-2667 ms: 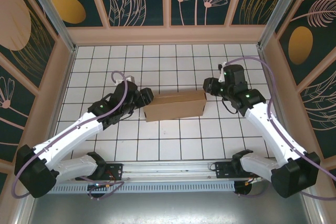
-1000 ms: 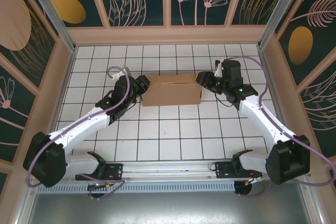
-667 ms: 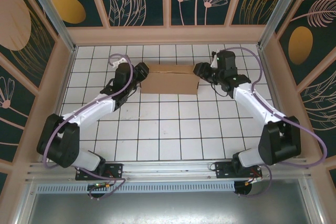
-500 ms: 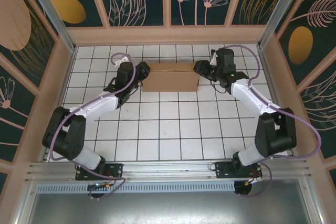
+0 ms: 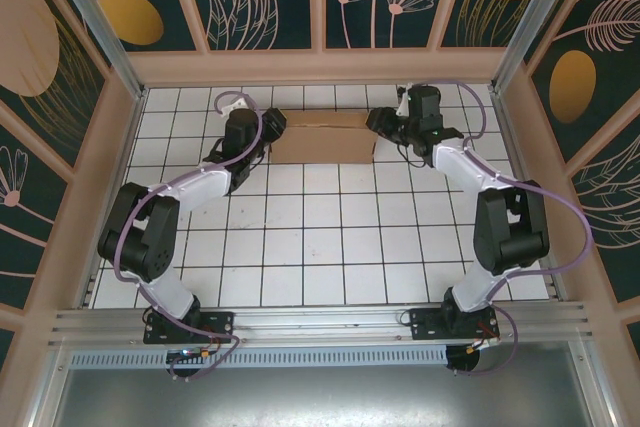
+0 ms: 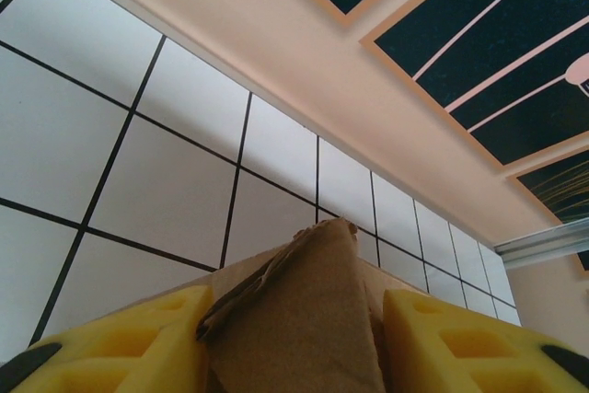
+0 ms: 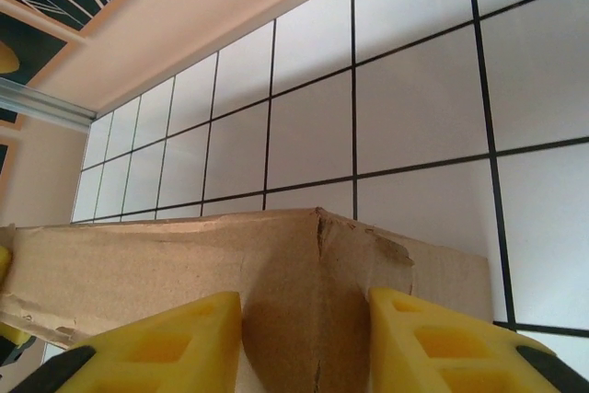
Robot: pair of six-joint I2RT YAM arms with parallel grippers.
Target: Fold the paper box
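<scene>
From the top, the box (image 5: 322,137) lies at the far side of the table (image 5: 320,247), long side across, and its far edge is about a tile row short of the back wall (image 5: 320,67). The left gripper (image 5: 272,130) is at the left end of the box and the right gripper (image 5: 378,125) is at the right end; each one holds its end. Both arms reach far forward, the left arm (image 5: 190,187) and the right arm (image 5: 470,172), each with a purple cable looping over it. The side walls are well apart from the grippers. Behind the box a strip of room is left. The middle and near tiles of the table are free.

In the left wrist view, the two yellow fingers (image 6: 120,338) of the left gripper (image 6: 294,347) stand on both sides of a box (image 6: 308,301) corner with a torn, rough edge, and they clamp it. Past the corner there are a few tiles, then the back wall (image 6: 276,71), near. A metal post (image 6: 543,241) stands in the far right corner.

In the right wrist view, the right gripper (image 7: 304,338) pinches the other end of the box (image 7: 184,264) between its fingers (image 7: 442,338); a crease runs down between them. The box stretches to the left. Beyond it are some rows of free tiles, then the back wall (image 7: 230,6) and a post (image 7: 46,103) at the left.
</scene>
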